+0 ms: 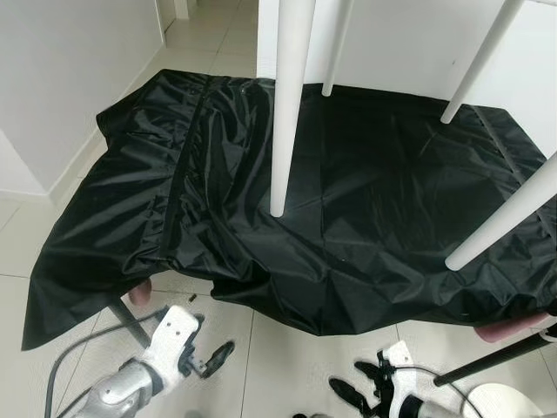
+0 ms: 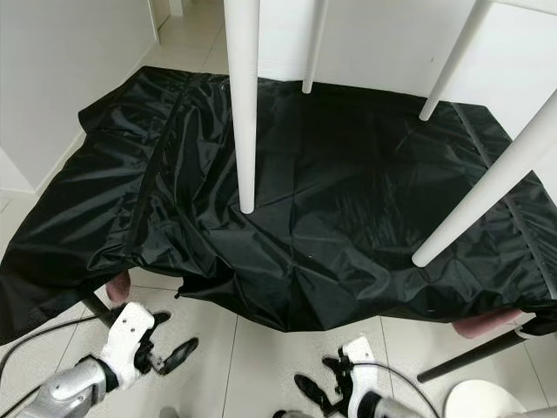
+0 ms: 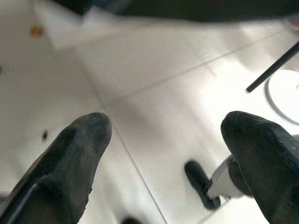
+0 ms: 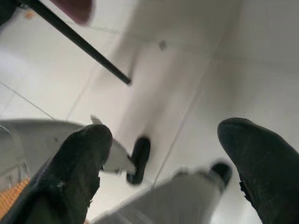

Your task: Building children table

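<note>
Left eye view shows the table standing upright on a black sheet (image 1: 365, 218), its four white legs (image 1: 290, 104) pointing down, probably so the sheet spares the surface beneath. My left end effector (image 1: 207, 359) and right end effector (image 1: 355, 383) hang low over the tiles, near the sheet's edge, both spread and pinching nothing. I judge the legs are all in.

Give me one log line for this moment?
table legs: white, pointing down | black sheet: spread over a raised support | left gripper: open, empty, low | right gripper: open, empty, low
</note>
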You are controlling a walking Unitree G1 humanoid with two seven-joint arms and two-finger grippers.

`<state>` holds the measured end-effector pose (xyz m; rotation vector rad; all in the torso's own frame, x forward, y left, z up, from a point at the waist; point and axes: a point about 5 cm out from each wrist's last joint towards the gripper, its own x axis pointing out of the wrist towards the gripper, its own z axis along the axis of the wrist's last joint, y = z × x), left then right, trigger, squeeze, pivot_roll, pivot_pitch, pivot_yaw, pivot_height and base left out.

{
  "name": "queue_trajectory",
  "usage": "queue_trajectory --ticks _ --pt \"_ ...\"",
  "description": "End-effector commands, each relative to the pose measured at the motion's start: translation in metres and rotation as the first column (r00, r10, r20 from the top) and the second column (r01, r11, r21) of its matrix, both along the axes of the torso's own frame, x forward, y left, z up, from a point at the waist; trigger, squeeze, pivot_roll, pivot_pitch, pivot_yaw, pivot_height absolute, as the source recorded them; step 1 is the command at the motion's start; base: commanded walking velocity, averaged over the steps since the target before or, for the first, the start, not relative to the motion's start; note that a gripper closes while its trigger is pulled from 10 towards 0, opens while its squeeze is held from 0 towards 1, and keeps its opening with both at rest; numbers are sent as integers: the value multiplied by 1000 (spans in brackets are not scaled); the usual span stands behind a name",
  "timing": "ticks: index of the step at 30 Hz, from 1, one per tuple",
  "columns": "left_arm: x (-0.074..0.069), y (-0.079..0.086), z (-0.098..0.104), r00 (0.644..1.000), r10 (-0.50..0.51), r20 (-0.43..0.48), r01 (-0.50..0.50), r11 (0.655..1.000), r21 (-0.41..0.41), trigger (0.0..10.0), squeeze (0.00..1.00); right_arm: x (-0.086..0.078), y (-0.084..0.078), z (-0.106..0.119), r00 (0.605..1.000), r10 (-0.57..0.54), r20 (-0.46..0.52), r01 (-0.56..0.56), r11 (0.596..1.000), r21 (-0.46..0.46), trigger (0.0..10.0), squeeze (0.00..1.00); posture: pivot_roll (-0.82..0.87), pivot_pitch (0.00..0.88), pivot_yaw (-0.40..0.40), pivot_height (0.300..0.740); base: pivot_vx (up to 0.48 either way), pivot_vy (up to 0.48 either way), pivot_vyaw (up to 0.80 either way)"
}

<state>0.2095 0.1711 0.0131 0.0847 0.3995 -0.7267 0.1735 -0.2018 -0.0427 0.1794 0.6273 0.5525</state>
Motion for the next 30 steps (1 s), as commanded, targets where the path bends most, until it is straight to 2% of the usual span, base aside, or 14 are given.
queue_trajectory --ticks 1,2,3,4,7,10,12,15,16,20,21,24,26,30 --pt "-4 -1 -3 996 -92 -22 92 996 -21 10000 0 -3 -4 -4 999 -40 -15 40 999 -13 10000 0 25 81 -36 740 0 0 0" --pt "-2 5 -20 996 25 -91 -26 1000 -9 10000 0 -9 -6 -16 986 -139 -93 139 990 -14 10000 0 20 74 -31 740 0 0 0" --pt "-1 7 -30 988 84 -126 -84 996 11 10000 0 -11 -7 -22 973 -193 -124 190 981 -39 10000 0 20 66 -30 740 0 0 0" --pt "-1 7 -30 988 84 -126 -84 996 11 10000 0 -11 -7 -22 973 -193 -124 190 981 -39 10000 0 20 66 -30 740 0 0 0" --pt "1 10 -48 958 207 -201 -197 978 68 10000 0 -14 -10 -31 938 -307 -160 290 949 -125 10000 0 20 55 -22 740 0 0 0" --pt "1 8 -57 945 241 -221 -220 969 115 10000 0 -16 -12 -36 916 -363 -174 333 926 -178 10000 0 18 50 -20 740 0 0 0" --pt "-3 5 -69 908 302 -291 -268 952 151 10000 0 -23 -13 -43 887 -417 -198 354 890 -288 10000 0 14 33 -10 740 0 0 0" --pt "-7 4 -77 883 345 -318 -286 933 218 10000 0 -27 -15 -46 867 -457 -200 372 858 -354 10000 0 7 22 -4 740 0 0 0" --pt "-11 6 -82 862 381 -334 -299 915 273 10000 0 -32 -15 -49 857 -473 -204 368 839 -400 10000 0 5 17 -2 740 0 0 0" --pt "-18 9 -89 833 427 -352 -310 887 342 10000 0 -39 -17 -52 843 -499 -199 366 805 -467 10000 0 4 15 3 740 0 0 0" --pt "-21 11 -91 819 447 -360 -315 874 369 10000 0 -42 -20 -53 825 -532 -192 389 780 -491 10000 0 4 15 3 740 0 0 0" --pt "-26 13 -94 802 468 -371 -319 861 396 10000 0 -45 -23 -54 801 -571 -183 417 750 -514 10000 0 -1 17 5 740 0 0 0" --pt "-27 14 -96 789 490 -371 -333 848 411 10000 0 -46 -24 -54 800 -575 -174 415 738 -532 10000 0 -2 16 4 740 0 0 0" --pt "-22 2 -96 792 493 -360 -330 842 427 10000 0 -48 -12 -57 797 -560 -224 402 770 -495 10000 0 -9 11 -3 740 0 0 0"
